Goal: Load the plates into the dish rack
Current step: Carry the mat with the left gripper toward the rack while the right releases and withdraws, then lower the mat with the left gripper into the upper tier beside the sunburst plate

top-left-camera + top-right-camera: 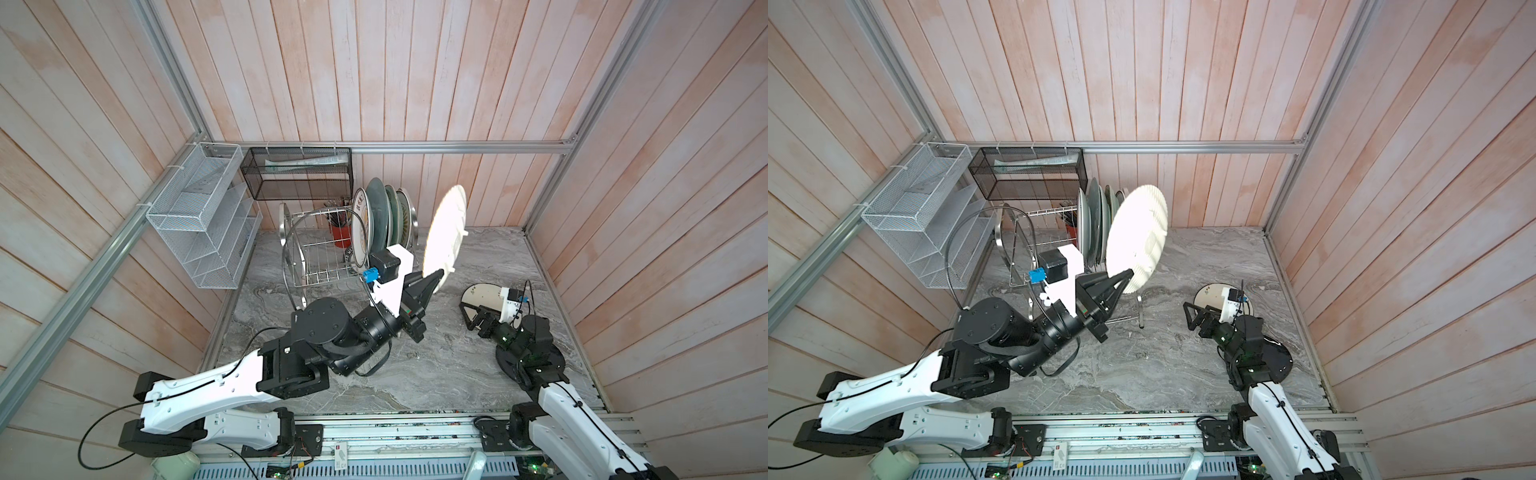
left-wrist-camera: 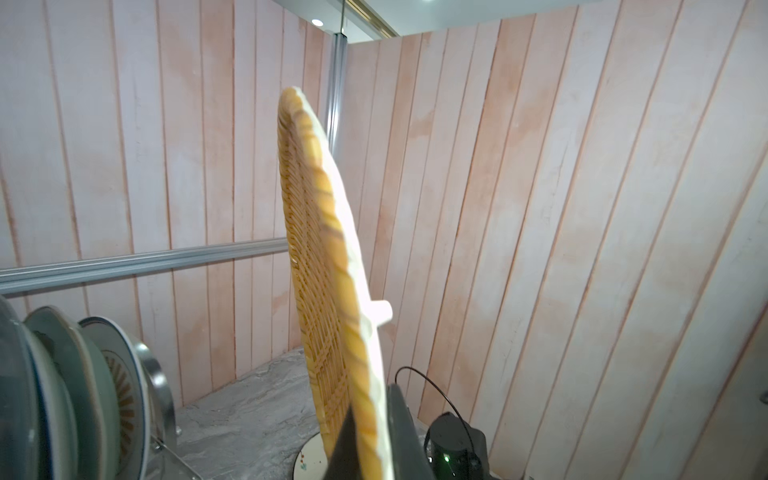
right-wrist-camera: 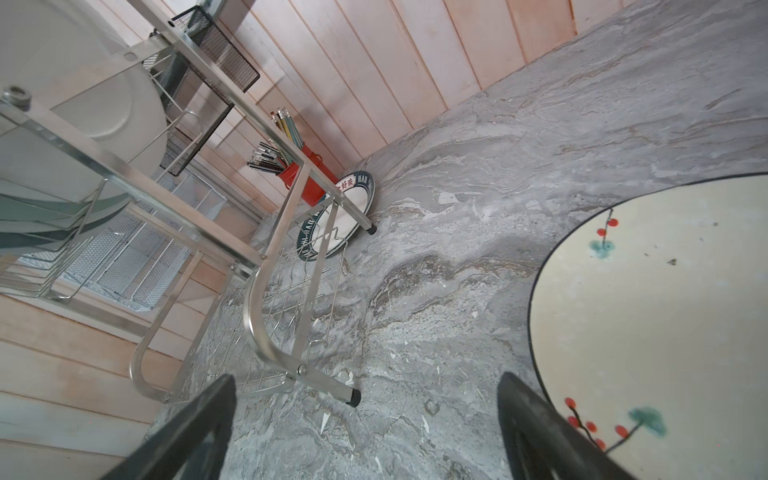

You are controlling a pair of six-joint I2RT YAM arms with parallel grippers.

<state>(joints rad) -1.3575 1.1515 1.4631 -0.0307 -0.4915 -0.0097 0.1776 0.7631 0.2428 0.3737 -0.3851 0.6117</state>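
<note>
My left hand (image 1: 434,276) clamps the woven disc (image 1: 444,232); my right hand (image 3: 368,378) gapes; beyond it a plate (image 3: 361,195) reads HAO.

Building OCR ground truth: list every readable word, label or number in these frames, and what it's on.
"HAO": on the dark green rim of the white plate lying flat under the dish rack, right wrist view.
Rest of that rim's lettering and its red Chinese characters: too blurred to read.
White sticker on the front rail, in both top views: too small to read.
</note>
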